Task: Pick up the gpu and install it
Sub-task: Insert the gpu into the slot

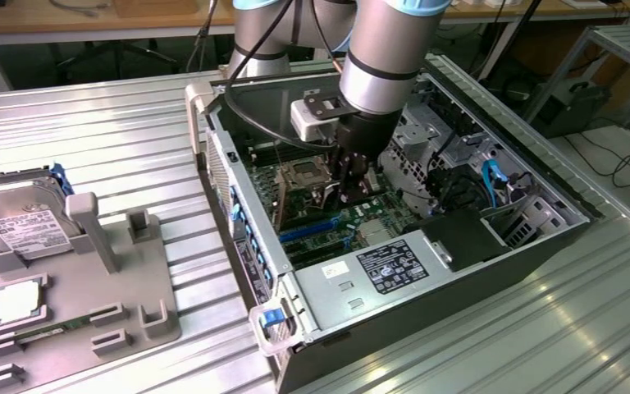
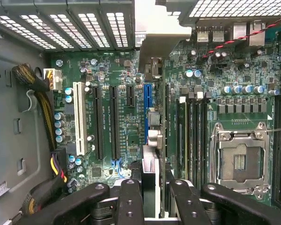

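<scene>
The gripper (image 1: 350,190) is lowered inside the open computer case (image 1: 534,238), which lies on its side on the ribbed metal bench (image 1: 107,139). Its jaws are partly closed on the gpu (image 2: 150,176), clamping the thin card edge-on between the fingers (image 2: 131,199). The card stands upright over the motherboard (image 2: 117,70), directly above the blue expansion slot (image 2: 147,101) and between the black slots and the memory slots. A hard drive (image 1: 20,226) rests in a grey fixture (image 1: 118,279) at the bench's edge, well apart from the case.
</scene>
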`<control>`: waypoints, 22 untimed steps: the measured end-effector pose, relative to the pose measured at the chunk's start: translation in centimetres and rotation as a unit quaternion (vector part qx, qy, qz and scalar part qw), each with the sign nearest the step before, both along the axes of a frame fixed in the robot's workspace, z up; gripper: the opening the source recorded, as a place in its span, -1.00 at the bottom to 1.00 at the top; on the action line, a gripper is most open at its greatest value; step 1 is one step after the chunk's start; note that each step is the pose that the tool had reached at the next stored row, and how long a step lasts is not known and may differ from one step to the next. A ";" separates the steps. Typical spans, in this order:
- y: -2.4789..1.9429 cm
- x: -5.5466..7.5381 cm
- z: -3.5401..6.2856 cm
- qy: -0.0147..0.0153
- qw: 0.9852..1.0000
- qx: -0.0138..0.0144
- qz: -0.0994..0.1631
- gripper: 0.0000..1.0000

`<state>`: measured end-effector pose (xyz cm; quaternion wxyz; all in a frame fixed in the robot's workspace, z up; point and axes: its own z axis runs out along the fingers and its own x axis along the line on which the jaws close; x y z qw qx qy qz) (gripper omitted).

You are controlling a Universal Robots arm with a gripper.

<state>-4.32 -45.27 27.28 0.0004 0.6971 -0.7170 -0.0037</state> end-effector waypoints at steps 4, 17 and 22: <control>0.00 0.0 0.00 0.000 1.000 0.000 0.000 -0.45; -0.20 -1.8 -1.04 -0.004 1.000 0.000 -0.001 -0.45; -0.46 -3.2 -2.52 -0.002 1.000 0.000 -0.001 -0.45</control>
